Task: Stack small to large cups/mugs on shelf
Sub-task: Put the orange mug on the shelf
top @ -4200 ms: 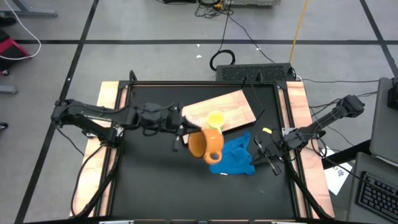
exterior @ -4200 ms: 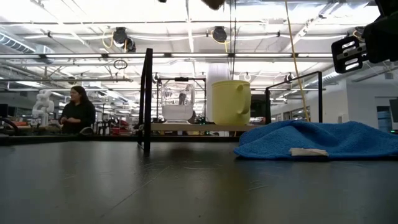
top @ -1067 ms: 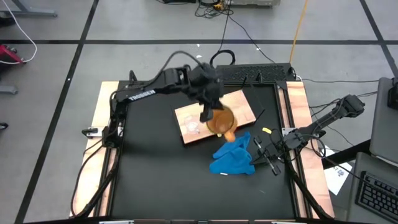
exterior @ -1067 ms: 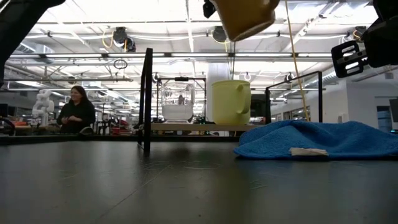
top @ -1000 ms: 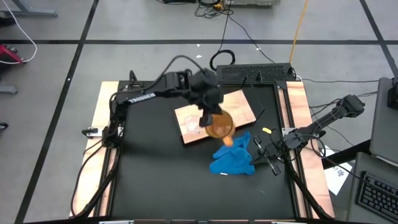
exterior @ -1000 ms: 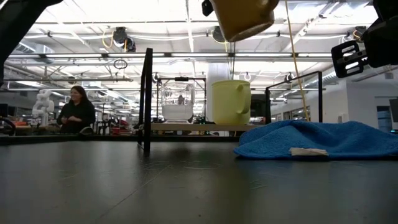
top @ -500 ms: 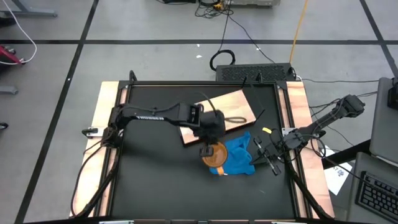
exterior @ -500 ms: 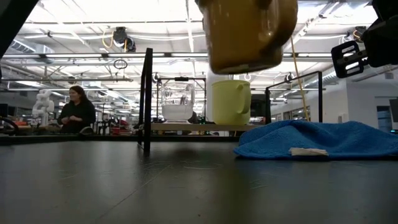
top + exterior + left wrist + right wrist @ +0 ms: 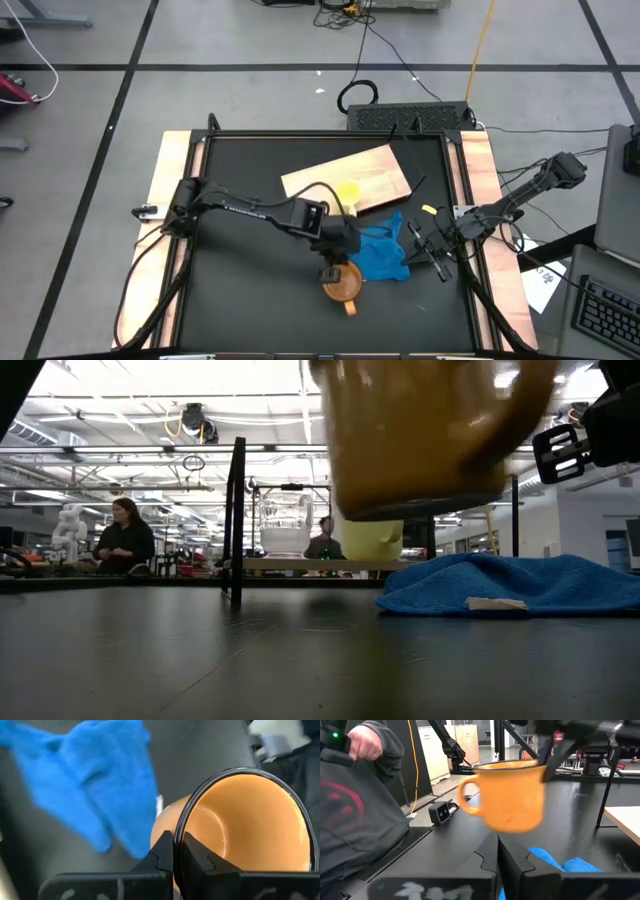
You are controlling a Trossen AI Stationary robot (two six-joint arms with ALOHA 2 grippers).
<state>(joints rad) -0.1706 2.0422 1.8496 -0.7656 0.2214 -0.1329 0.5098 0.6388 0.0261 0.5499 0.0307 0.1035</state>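
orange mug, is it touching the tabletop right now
Apart. The low view shows the orange mug hanging clear above the black tabletop, held at its rim by the left pincer.

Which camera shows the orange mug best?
The right wrist view: the whole orange mug, handle included, hangs upright above the table. The left wrist view shows only its rim pinched by the left tool; the low view crops it; the high view makes it small.

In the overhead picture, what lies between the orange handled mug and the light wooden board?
In the high view, the blue cloth and the left arm lie between the orange handled mug, pinched by the left gripper, and the wooden board.
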